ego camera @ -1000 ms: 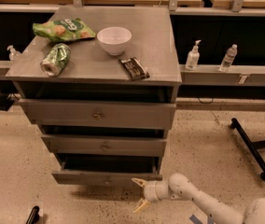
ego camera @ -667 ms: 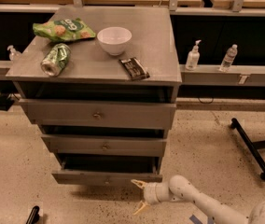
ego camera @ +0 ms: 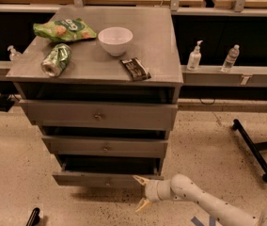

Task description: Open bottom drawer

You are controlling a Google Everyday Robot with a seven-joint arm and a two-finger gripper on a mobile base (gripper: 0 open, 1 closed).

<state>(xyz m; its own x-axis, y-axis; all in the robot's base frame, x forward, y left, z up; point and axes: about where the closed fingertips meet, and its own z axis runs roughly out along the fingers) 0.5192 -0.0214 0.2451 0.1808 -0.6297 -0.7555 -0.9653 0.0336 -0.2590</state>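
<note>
The bottom drawer [ego camera: 100,178] is the lowest of three grey drawer fronts, with a small round knob [ego camera: 108,183]. It stands pulled out a little, with a dark gap above its front. My gripper [ego camera: 140,192] hangs low near the floor, just in front of the drawer's right end. Its two pale fingers are spread open, the upper fingertip [ego camera: 138,178] touching or nearly touching the drawer's front edge. Nothing is between them.
On the cabinet top [ego camera: 157,55] lie a green chip bag [ego camera: 64,30], a green can on its side [ego camera: 56,60], a white bowl [ego camera: 115,40] and a dark snack bar [ego camera: 135,69]. Two bottles [ego camera: 194,56] stand on a shelf at right. A black stand leg [ego camera: 253,149] crosses the floor.
My gripper has stayed near the drawer's front right corner, shifting only slightly up. The drawer stands the same.
</note>
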